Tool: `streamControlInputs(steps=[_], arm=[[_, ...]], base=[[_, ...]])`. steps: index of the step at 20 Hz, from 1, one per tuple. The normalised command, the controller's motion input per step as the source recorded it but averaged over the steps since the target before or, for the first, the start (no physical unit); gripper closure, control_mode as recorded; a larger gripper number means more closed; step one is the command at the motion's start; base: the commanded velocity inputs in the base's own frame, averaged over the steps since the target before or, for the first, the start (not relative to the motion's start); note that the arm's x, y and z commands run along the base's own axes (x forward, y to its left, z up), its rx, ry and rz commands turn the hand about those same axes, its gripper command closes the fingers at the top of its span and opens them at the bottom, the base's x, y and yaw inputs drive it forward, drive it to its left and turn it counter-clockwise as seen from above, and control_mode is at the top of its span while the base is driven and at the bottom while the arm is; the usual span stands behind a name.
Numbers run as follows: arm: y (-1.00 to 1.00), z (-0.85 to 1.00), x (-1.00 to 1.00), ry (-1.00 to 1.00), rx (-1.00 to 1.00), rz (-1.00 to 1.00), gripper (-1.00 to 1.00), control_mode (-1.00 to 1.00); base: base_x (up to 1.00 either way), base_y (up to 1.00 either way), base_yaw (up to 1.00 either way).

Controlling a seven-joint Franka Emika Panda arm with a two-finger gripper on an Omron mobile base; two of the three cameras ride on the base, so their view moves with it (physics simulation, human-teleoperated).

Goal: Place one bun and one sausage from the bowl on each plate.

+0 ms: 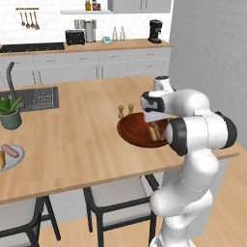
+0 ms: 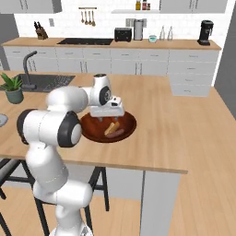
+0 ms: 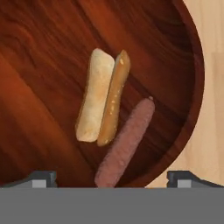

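Bun: lying in the bowl, split side up, pale half and tan half side by side. Also visible in the right base view as a small tan piece in the bowl, and in the left base view partly behind the arm.

Sausage: lying in the same bowl, just beside the bun, near the bowl's rim, roughly parallel to it. Seen as a dark pink strip in the right base view.

Bowl: resting on the wooden desk, close to the desk's near edge, beside two small shakers.

Gripper: above the bowl, pointing down at its contents. Jaws spread wide, nothing between them, tips at either side of the hand view, clear of bun and sausage.

Plate: at the far left of the desk in the left base view, well apart from the bowl, cut by the picture's edge. One sausage lying on it, with a tan piece at the picture's edge beside it; too cropped to identify.

Potted plant: on the desk near the sink.
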Motion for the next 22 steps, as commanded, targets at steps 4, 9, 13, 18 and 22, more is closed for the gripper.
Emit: streamControlInputs(steps=[4,9,13,18,22], arm=[[0.04,-0.48,0.45,0.07,0.0,-0.25,-1.0,-1.0],[0.11,-0.55,0.46,0.05,0.0,-0.16,-1.0,-1.0],[-0.02,-0.57,0.38,0.03,0.0,-0.18,-1.0,-1.0],[0.0,-0.51,0.26,0.0,0.0,-0.17,-1.0,-1.0],[0.0,-0.6,0.08,0.0,0.0,-0.16,-1.0,-1.0]], base=[[0.0,0.0,0.0],[0.0,0.0,0.0],[0.0,0.0,0.0],[0.0,0.0,0.0],[0.0,0.0,0.0]])
